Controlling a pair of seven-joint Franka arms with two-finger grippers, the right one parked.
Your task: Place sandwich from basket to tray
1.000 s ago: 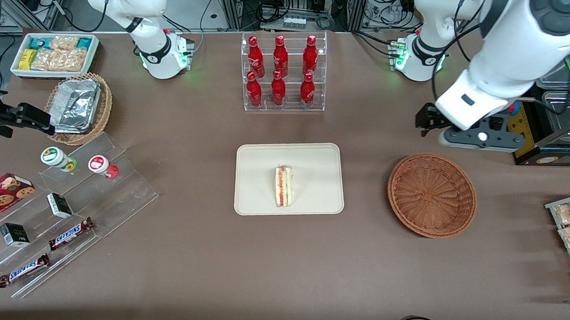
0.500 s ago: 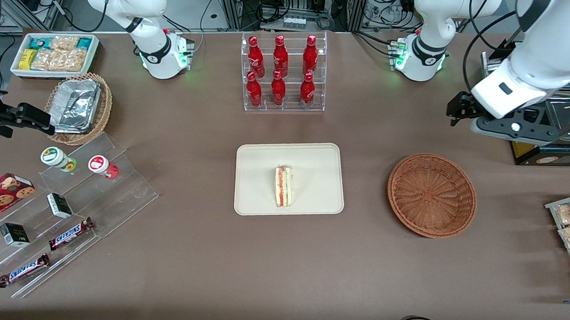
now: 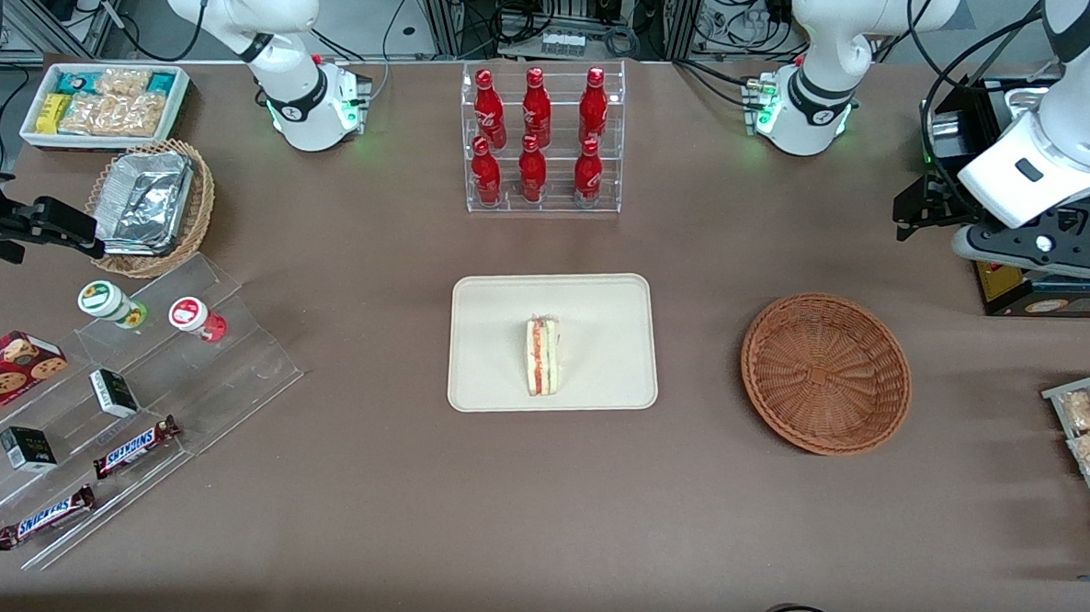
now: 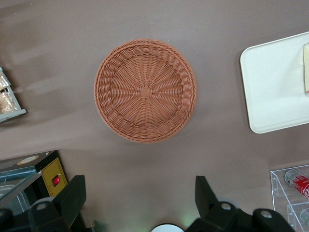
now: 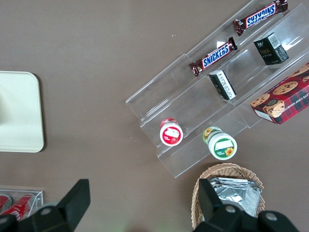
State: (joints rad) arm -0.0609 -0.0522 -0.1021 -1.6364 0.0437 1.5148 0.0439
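- Brown worktop (image 3: 390, 483) fills the scene, and the cream tray (image 3: 497, 341) sits at its middle, well apart from the end effector (image 4: 140, 200) and toward the parked arm's end from it.
- On that tray lies the sandwich (image 3: 542, 356), a pale wedge on its side with the red-orange and green layers showing; in the wrist view only a sliver of it peeks in (image 4: 306, 67).
- Up at the working arm's end of the worktop, the end effector (image 3: 917, 212) hangs high above the surface, fingers spread wide with nothing between them; the black fingertips (image 4: 72, 195) stand well apart in the wrist view.
- Below it and nearer to the front camera sits the reddish-brown woven basket (image 3: 825, 373), holding nothing; the wrist camera looks straight down into its spiral weave (image 4: 145, 90).
- Tray and basket stand apart, bare worktop between them, and the basket is the closer of the two to the end effector.
- Farther from the front camera than the tray, a clear rack of red bottles (image 3: 538, 140) stands upright, a long way sideways from the end effector.
- Just beside the end effector, at the edge of the worktop, there's a dark box with a yellow panel and a red switch (image 4: 54, 179).
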